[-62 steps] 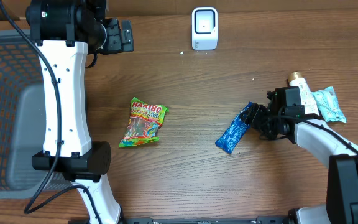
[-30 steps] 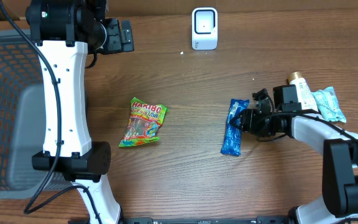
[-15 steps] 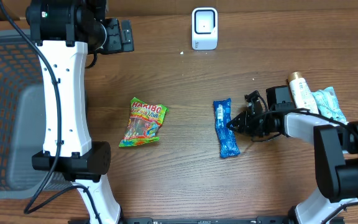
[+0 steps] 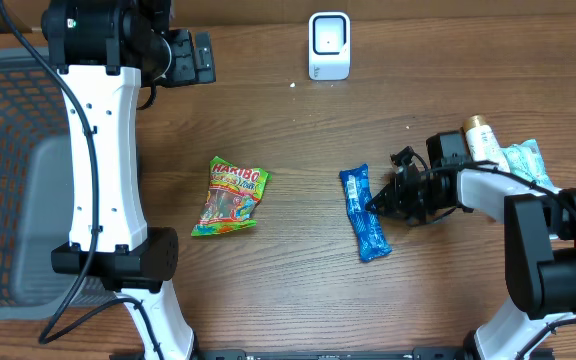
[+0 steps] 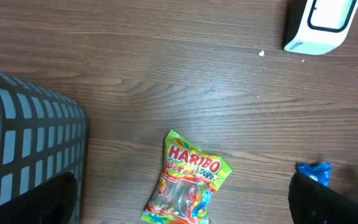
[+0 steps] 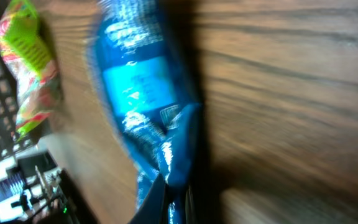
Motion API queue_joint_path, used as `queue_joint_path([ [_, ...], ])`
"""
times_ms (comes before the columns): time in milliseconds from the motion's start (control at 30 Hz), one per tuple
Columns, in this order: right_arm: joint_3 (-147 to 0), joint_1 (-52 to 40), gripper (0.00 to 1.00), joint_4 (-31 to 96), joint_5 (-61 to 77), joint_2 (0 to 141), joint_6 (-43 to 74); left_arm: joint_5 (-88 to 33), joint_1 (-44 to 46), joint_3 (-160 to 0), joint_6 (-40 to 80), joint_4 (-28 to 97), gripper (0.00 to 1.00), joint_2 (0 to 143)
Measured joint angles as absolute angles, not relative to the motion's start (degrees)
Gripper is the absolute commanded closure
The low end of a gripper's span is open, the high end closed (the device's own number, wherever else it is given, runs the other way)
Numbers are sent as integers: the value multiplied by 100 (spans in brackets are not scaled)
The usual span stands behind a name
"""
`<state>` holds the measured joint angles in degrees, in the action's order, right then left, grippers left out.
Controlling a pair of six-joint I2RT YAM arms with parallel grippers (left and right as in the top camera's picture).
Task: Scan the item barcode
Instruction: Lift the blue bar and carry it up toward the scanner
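A blue snack packet (image 4: 364,212) lies lengthwise on the wooden table, right of centre. My right gripper (image 4: 376,203) reaches in from the right and is shut on the packet's right edge. In the right wrist view the packet (image 6: 145,93) fills the left side, blurred, and its edge is pinched between the shut fingers of the gripper (image 6: 176,202). A white barcode scanner (image 4: 329,45) stands at the table's back edge. My left gripper (image 4: 193,57) hangs open high over the back left, holding nothing. Its fingers frame a Haribo bag (image 5: 188,190) far below.
The Haribo gummy bag (image 4: 231,196) lies left of centre. A grey mesh basket (image 4: 8,180) fills the left side. A small bottle (image 4: 480,135) and a pale blue packet (image 4: 528,165) lie at the far right, behind my right arm.
My right gripper has shut on the blue packet's edge. The packet has slid a little left and turned, with its top end now tilted left. The left arm has not moved.
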<state>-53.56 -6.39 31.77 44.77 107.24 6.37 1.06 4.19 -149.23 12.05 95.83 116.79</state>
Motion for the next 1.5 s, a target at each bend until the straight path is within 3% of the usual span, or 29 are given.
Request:
queue_joint_path([
  [467,-6845,-648,96,3688,5492,9456,10,106,419,-14923,1205,9583,0,11679],
  [700,-7116,-648,96,3052,7054,9209,69,108,419,-14923,1205,9581,0,11679],
  [900,-7201,-648,96,1848,8278,9207,768,106,419,-14923,1205,9583,0,11679],
  [1133,-7210,-648,96,871,8663,9207,1822,106,419,-14923,1205,9583,0,11679],
  [1500,-7210,-648,96,523,8652,9207,2447,106,419,-14923,1203,9583,0,11679],
])
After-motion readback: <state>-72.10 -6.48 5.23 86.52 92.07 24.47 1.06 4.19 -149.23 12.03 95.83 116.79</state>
